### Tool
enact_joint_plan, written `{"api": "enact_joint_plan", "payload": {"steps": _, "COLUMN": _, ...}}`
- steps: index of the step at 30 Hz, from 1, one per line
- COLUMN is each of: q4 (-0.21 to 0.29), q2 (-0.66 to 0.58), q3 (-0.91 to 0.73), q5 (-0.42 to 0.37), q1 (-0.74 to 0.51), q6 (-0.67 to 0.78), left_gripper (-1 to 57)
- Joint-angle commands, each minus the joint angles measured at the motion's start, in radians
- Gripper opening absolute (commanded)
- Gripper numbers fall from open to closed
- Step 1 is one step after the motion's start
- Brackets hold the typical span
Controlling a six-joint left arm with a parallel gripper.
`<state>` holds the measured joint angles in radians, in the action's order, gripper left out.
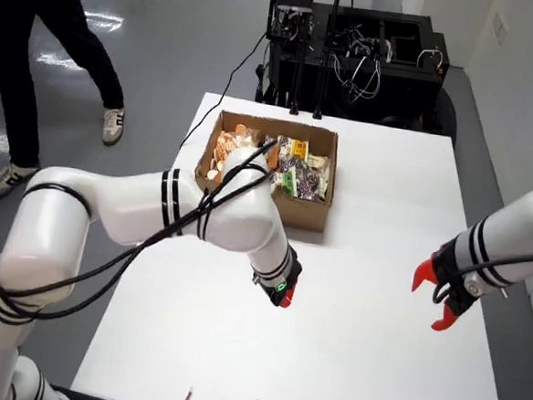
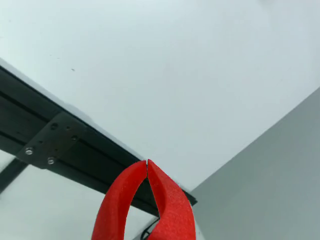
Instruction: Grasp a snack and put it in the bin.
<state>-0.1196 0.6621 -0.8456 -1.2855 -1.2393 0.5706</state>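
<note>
White table (image 1: 365, 353) lies under the pincer (image 1: 284, 297), which hangs well above it holding nothing. Snacks (image 1: 298, 173) sit beyond it in a cardboard box (image 1: 304, 212), near but apart. Only the close view shows the red tips (image 2: 146, 162) pressed together, probably this arm's. A second arm (image 1: 511, 240) waits off right.

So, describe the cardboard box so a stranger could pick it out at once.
Start at the white table in the overhead view. Toward its far left part sits an open brown cardboard box filled with colourful snack packets, partly behind the white arm's elbow. It is the only container on the table.
</note>
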Motion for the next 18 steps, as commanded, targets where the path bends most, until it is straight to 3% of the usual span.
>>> {"api": "enact_joint_plan", "payload": {"steps": 1, "q4": 0.005, "q2": -0.028, "q3": -0.041, "q5": 0.000, "q1": -0.006, "q6": -0.003, "left_gripper": -0.1}}
{"api": "enact_joint_plan", "payload": {"steps": 18, "q4": 0.008, "q2": -0.067, "q3": -0.073, "q5": 0.008, "q1": 0.015, "q6": -0.027, "left_gripper": -0.3}}
